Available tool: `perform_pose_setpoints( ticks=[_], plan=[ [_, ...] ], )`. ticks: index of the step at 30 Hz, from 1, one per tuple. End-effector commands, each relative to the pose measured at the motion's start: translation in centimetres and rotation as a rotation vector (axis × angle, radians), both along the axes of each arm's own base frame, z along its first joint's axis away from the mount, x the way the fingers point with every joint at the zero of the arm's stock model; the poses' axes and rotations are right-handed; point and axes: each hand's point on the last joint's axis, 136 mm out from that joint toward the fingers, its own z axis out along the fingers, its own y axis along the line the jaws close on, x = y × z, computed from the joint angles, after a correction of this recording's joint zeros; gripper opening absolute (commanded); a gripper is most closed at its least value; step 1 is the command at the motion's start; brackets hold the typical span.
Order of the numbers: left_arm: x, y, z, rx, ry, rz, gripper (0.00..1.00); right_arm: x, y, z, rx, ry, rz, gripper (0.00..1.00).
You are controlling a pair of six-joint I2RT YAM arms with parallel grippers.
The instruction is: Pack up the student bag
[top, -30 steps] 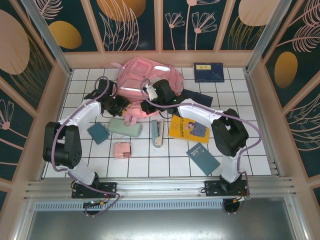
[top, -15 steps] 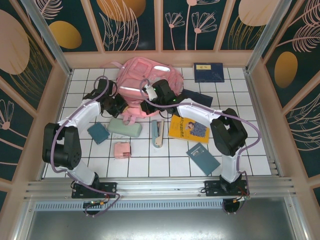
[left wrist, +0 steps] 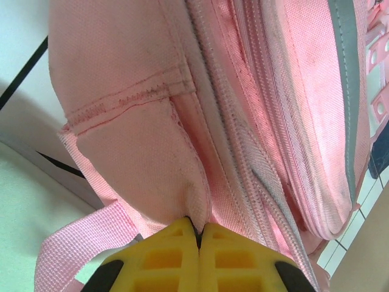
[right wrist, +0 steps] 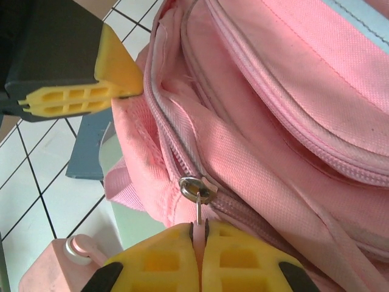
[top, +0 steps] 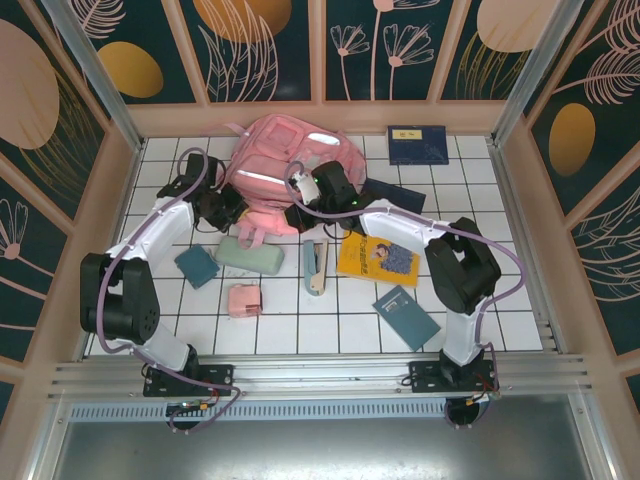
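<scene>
**A:** Where's the bag for you?

**B:** I've got the student bag (top: 285,160) lying flat, and what matters is its near edge. The zip pull (right wrist: 197,204) hangs there, and my right gripper (right wrist: 199,234) has its fingers pressed together on that tab.

**A:** Which way does the zip run from it?

**B:** Straight away from my right fingers along the bag's rim, curving toward its near-left corner. I can't tell which stretch is already undone.

**A:** And your left?

**B:** The left gripper (left wrist: 197,230) is clamped on a fold of the bag's fabric just beside the zip track at that corner, with no gap between the pads. It's my anchor. I judge the right arm is the one to travel, pulling along the track rather than across it.

**A:** Anything close by?

**B:** A green pencil case (top: 250,257) just off the bag's near edge
</scene>
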Motion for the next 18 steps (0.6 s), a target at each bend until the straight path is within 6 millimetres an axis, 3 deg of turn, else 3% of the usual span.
perform_pose_setpoints(
  ticks=[1,4,9,13,18],
  plan=[
    [2.0,2.6,3.2,0.056,-0.124,0.058,0.0,0.2,-2.1,0.4,-0.012,-0.008,-0.024,0.0],
    [2.0,2.9,3.3,0.061,-0.127,0.065,0.0,-0.1,-2.5,0.3,-0.006,0.002,-0.014,0.0],
    [2.3,1.9,4.3,0.029,-0.155,0.0,0.0,-0.8,-2.0,1.0,0.031,0.009,0.031,0.0],
    [1.9,1.3,5.5,-0.008,-0.172,-0.003,0.24,-0.6,-1.3,1.8,0.056,0.011,0.046,0.0],
    [1.6,0.2,5.7,-0.064,-0.165,-0.018,0.33,-0.4,-0.5,2.7,0.084,0.003,0.057,0.0]
  ],
)
